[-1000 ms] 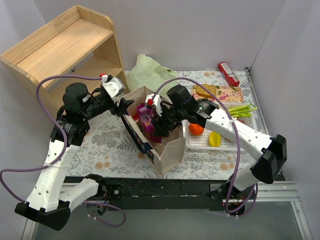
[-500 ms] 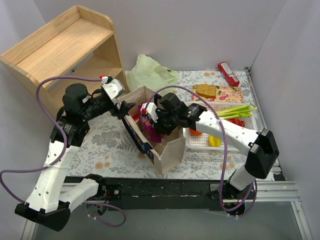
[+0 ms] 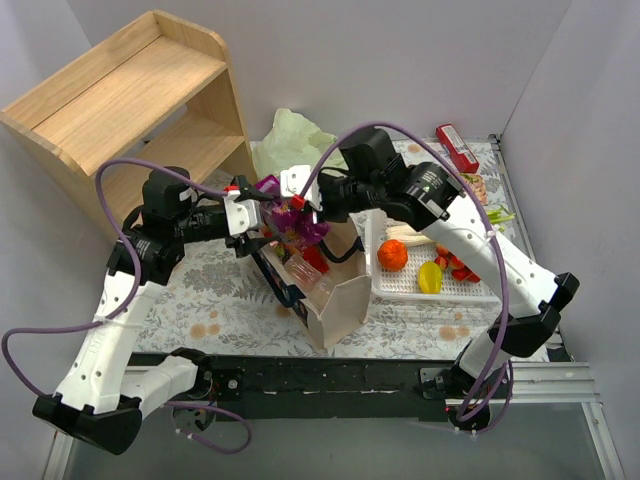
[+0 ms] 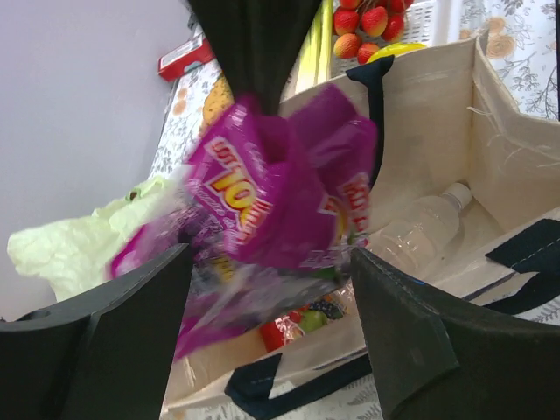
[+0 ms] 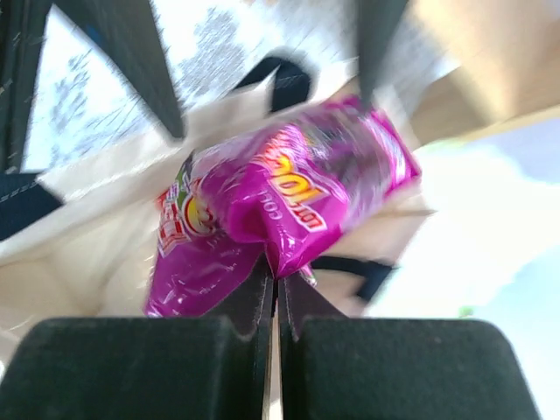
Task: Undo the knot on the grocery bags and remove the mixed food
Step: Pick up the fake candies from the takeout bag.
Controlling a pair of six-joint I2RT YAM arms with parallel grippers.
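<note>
My right gripper (image 3: pixel 303 207) is shut on a corner of a purple snack packet (image 3: pixel 291 220), which hangs above the open beige tote (image 3: pixel 338 300). The pinch is plain in the right wrist view, where the gripper (image 5: pixel 277 273) holds the packet (image 5: pixel 280 197). At the tote's left rim my left gripper (image 4: pixel 269 252) stands open, its fingers on either side of the packet (image 4: pixel 271 197) without touching it. A clear bottle (image 4: pixel 422 229) and a red packet (image 4: pixel 284 332) lie inside the tote. The pale green bag (image 3: pixel 290 142) lies crumpled behind; I cannot make out its knot.
A white slotted basket (image 3: pixel 445 292) to the right of the tote holds an orange fruit (image 3: pixel 392 255), a yellow pepper (image 3: pixel 430 277), strawberries and long green stalks. A red box (image 3: pixel 457 147) lies at the back right. A wooden shelf (image 3: pixel 130 90) stands at the back left.
The right gripper shut on the purple packet inside the tote and lifted it up and back. The left gripper opened wider and swung right, around the packet.
</note>
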